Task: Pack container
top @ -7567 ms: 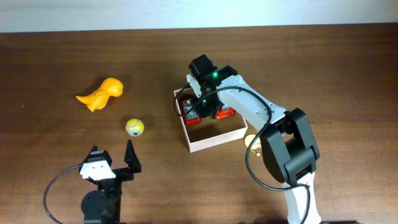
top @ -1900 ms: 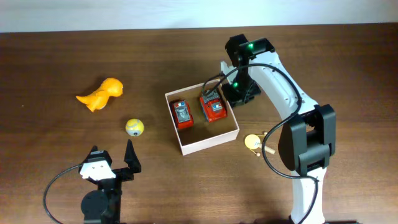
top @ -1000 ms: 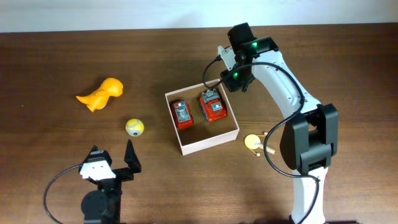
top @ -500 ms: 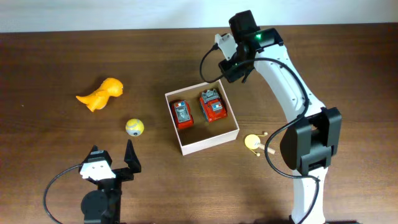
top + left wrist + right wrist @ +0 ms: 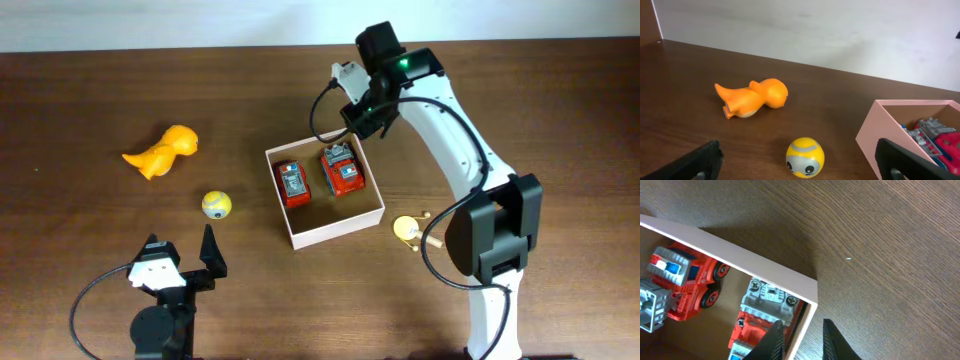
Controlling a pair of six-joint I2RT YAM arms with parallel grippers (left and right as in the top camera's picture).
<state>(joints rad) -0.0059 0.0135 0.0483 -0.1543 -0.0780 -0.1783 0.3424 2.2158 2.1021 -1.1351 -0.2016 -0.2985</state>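
**Square, shallow, white-walled container with a tan cardboard inside [image 5: 340, 228], set at mid-table with two red brick-built toy trucks [image 5: 341, 172] laid in it.**
The right gripper [image 5: 802, 340] is held by the container's far corner, its jaws narrowed to a slit with nothing gripped. The left gripper [image 5: 181, 250] is spread wide and empty, well apart from the container.

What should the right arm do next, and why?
Probably move the right gripper, empty and nearly closed above the far corner of the container, to the small yellow toy lying outside it on this arm's side, opening on the way: it is unpacked and nearest that arm.
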